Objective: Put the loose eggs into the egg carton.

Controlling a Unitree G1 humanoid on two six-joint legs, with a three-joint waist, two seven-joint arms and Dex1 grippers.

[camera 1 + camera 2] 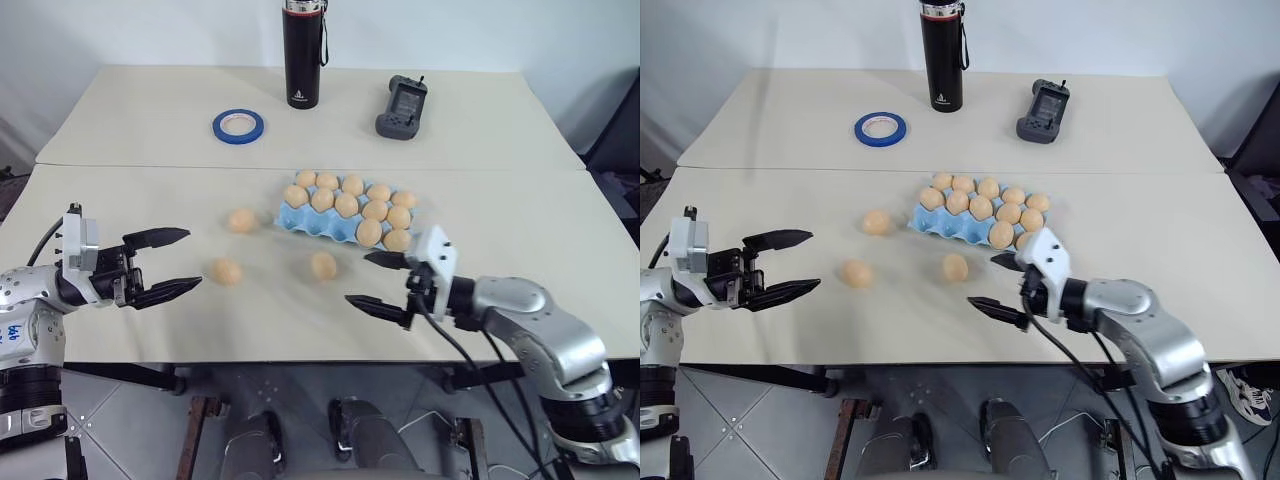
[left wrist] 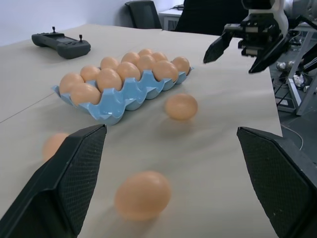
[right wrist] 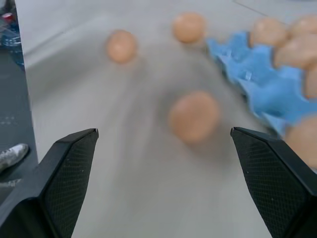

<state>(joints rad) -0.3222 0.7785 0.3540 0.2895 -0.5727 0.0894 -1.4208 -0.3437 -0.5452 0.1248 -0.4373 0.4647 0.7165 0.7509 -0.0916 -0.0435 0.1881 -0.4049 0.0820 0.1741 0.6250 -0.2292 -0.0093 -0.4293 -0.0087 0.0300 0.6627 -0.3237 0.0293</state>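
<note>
Eggs: we count three loose on the table, two left of the carton and one in front of it.
Left gripper: wide open, empty.
Right gripper: wide open, empty.

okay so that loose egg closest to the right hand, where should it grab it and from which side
Take that egg across its narrow middle, coming from its near right, where the open right hand already faces it. It lies alone on the table, clear of the egg carton, so both fingers fit around it.
</note>
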